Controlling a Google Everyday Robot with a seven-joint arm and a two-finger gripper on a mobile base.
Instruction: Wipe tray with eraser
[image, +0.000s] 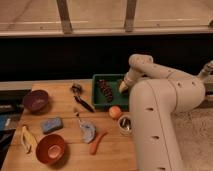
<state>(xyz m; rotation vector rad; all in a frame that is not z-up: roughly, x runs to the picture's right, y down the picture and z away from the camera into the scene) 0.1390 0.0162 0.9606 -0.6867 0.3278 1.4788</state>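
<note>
Tray (100, 80): green, at the table's (65, 107) back edge, a pine cone (105, 90) inside.
Eraser: cannot be made out.
Gripper (122, 88): over the tray's right end.
Nearby: orange (115, 112), blue sponge (52, 124), banana (26, 138).

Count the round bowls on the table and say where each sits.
2. A dark purple bowl at the table's far left, an orange-red bowl at the near left. The pincer is over the green tray; the arm hides the tray's right end.

Robot test area set up beside a long window wall.

A wooden surface (70, 150) carries scattered bowls, a banana (26, 139) and a green tray (100, 100); the gripper (122, 88) hangs over the tray beside carpeted floor (195, 135).
</note>
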